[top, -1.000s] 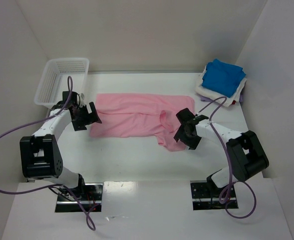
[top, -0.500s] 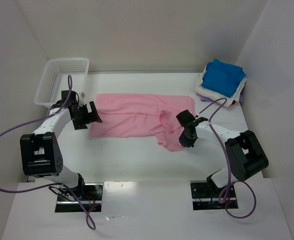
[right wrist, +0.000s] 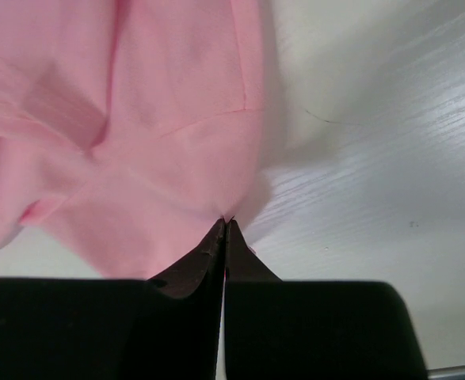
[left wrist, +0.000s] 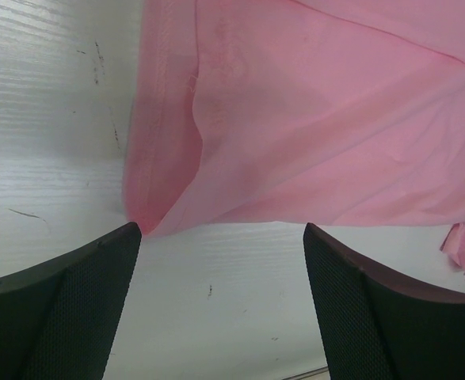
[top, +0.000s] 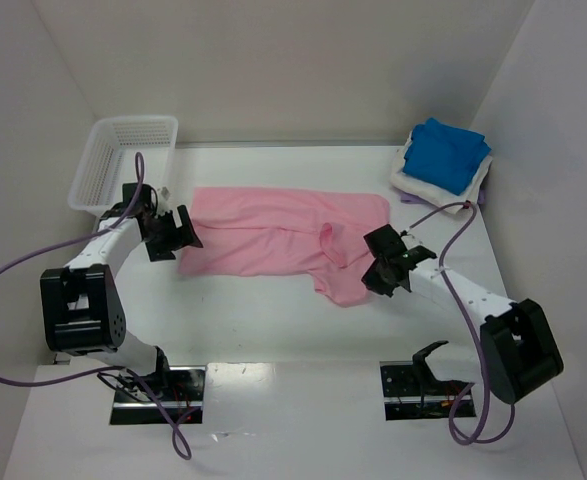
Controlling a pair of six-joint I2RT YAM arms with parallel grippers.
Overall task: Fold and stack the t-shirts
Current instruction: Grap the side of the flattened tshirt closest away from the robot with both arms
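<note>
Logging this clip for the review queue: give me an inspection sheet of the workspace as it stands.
Surface: white table, faint scuffs.
Job's things: pink t-shirt spread mid-table; blue t-shirt folded on white t-shirt, far right corner.
Clutter: white mesh basket, far left.
Grippers: left gripper open at pink t-shirt's left edge; right gripper shut on its near right edge.
Cables: purple cables looping off both arms.
Surroundings: white walls on three sides.

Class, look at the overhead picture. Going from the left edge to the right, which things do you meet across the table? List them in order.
white basket → left gripper → pink shirt → right gripper, shut on the shirt's edge → pile of folded shirts, blue on top
</note>
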